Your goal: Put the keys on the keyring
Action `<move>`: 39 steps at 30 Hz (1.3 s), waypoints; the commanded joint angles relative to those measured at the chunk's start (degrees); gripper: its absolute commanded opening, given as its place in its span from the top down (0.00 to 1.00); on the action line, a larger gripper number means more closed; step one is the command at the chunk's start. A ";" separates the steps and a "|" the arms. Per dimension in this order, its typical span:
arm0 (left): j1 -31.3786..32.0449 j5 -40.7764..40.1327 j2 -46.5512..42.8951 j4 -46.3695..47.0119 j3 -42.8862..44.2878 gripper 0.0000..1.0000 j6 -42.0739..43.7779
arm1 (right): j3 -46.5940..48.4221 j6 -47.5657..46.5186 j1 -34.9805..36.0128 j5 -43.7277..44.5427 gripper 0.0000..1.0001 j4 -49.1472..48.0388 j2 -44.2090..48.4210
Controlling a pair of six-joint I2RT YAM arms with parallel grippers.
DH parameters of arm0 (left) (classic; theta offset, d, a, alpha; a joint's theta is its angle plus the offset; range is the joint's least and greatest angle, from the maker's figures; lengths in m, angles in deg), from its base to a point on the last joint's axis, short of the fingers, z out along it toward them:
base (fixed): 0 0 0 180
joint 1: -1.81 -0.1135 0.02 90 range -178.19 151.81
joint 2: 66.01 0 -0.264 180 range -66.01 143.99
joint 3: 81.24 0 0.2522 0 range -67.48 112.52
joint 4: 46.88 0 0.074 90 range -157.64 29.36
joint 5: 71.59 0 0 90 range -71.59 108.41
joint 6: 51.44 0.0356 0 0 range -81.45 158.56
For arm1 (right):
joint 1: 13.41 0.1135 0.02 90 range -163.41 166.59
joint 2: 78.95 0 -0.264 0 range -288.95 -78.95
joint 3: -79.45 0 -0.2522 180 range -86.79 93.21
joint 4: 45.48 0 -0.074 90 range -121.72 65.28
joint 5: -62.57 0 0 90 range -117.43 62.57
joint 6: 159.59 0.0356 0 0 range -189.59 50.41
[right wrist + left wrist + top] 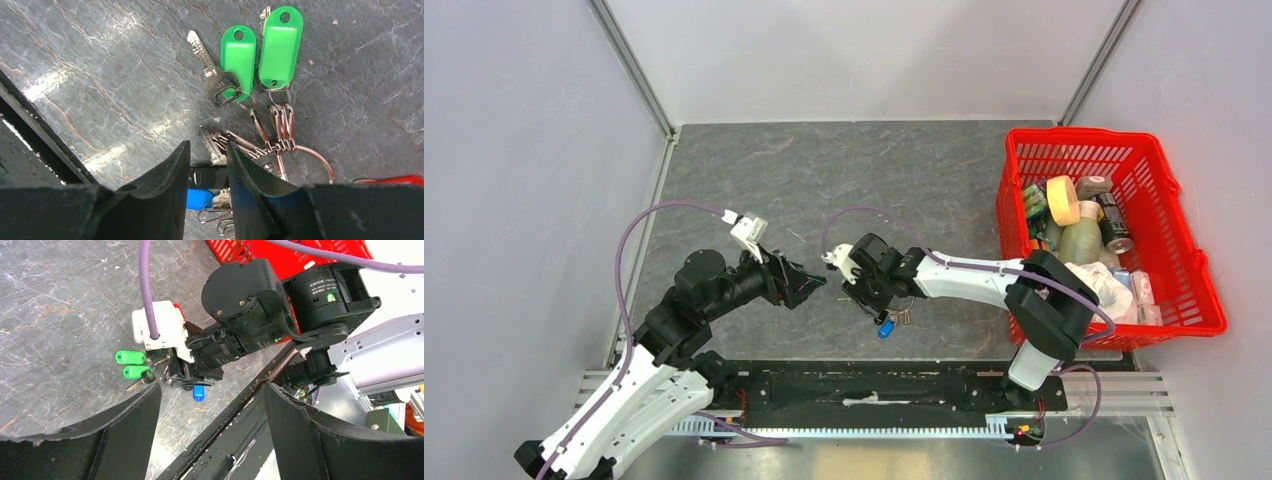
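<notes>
Right pincer [208, 145] closest to the lens in the right wrist view, down over the key cluster on the table [100, 75]. Fingers [165, 170] narrowly parted, with a metal key blade and a dark piece in the gap. Clamped or merely straddling: cannot tell. Blue tag [198, 198] just below the gap, partly hidden by the fingers.

Loose keys [218, 89] spread beyond the fingertips, one of them black-headed and touching the left of two green tags [238, 55]. Both green tags flat on the table, side by side.

Silver keyring [320, 155] flat on the table, to the right of the fingertips. Several slim metal clips [281, 125] bunched together at the keyring and running toward the green tags. Red tag [395, 179] at the right edge of that view, just beside the keyring.

Wide-spread left pincer [212, 387] with nothing between its fingers, facing the right pincer from close beside it.

Red basket [1194, 290] of assorted items at the far right of the table, well apart from the keys.
</notes>
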 commanded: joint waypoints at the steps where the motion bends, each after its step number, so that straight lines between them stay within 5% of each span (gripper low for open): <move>1: 0.10 -0.46 -0.37 1.29 0.53 0.18 1.76 | 1.87 -0.03 0.15 0.69 0.60 -1.41 -1.16; 21: 0.14 -0.46 -0.44 1.11 0.41 0.18 1.80 | 1.41 0.05 0.06 1.41 0.75 -1.59 -2.19; 39: 0.10 -0.46 -0.31 1.02 0.38 0.18 1.77 | 1.51 -1.00 0.06 0.87 0.73 -0.72 -3.88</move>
